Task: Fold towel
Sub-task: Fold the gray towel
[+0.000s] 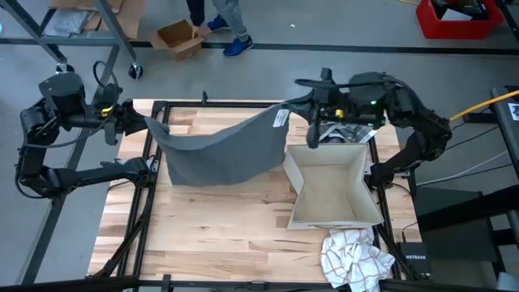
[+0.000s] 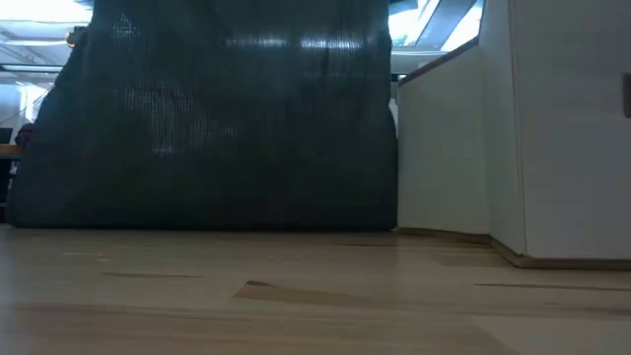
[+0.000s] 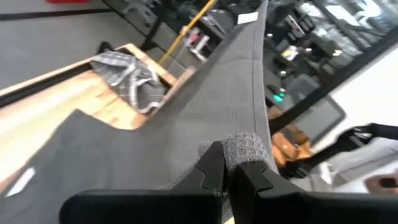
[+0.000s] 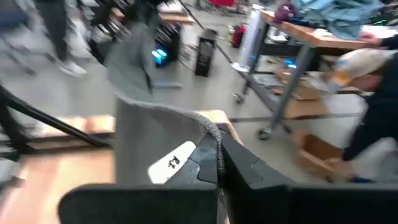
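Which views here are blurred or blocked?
Right wrist view: motion blur across the room and the gray towel. Left wrist view: background soft, towel near the left tool sharper. Low view: towel fills much of the frame. High view: clear.

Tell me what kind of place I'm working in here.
Likely a robotics lab or workshop: a framed wooden table on concrete floor, a wheeled workbench piled with gear, and a cardboard box on the floor.
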You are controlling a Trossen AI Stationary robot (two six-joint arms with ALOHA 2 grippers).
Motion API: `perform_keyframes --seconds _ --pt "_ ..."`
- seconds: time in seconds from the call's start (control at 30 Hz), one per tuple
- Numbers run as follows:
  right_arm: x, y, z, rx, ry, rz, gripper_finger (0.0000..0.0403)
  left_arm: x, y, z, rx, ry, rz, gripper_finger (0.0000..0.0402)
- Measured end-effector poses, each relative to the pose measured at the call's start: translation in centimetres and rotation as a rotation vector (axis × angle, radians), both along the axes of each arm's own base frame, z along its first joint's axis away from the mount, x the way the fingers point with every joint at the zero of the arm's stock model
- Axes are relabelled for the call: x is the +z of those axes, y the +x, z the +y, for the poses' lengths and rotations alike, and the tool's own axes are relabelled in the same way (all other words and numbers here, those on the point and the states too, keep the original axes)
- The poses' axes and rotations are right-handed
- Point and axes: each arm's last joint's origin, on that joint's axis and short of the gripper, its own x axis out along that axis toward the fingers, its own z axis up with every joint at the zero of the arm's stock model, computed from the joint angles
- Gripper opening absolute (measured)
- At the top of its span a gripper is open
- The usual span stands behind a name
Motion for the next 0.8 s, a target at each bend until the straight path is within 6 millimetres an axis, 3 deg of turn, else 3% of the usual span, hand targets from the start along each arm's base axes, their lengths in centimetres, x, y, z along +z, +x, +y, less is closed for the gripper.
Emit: perform_keyframes --seconds 0.23,0.5,0.8 --pt "-2.2 2.3 -3.1 -0.103 -0.067 0.157 0.0005 -0.4 -0.2 0.3 0.099 0.059 0.065 0.0000" --pt "-4.8 4.4 -7.4 -0.191 -0.130 0.331 0.0005 -2.1 -0.9 1.0 0.380 0.164 0.333 0.0000" --pt "-7.1 6.4 -11.7 -0.192 -0.178 0.428 0.0005 -3.4 0.6 2.7 0.472 0.249 0.507 0.0000"
